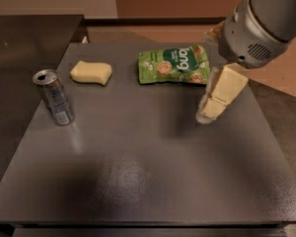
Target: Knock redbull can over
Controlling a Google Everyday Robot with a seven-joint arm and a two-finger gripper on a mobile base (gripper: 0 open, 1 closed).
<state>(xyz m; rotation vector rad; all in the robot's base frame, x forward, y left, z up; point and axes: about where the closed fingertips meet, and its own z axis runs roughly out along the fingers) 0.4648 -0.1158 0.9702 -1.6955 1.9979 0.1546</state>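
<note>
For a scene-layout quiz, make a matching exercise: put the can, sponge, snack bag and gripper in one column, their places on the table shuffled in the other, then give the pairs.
1. redbull can
2. pale yellow sponge
3. green snack bag
4. gripper

A. over the right part of the table, near the bag's right end
B. lying flat at the far middle
C. standing upright near the left edge
D. far left, just beyond the can

Pairs: 1-C, 2-D, 3-B, 4-A.

Grey vented arm housing point(259, 26) ends in cream blocky hand point(210, 111), upper right.
</note>
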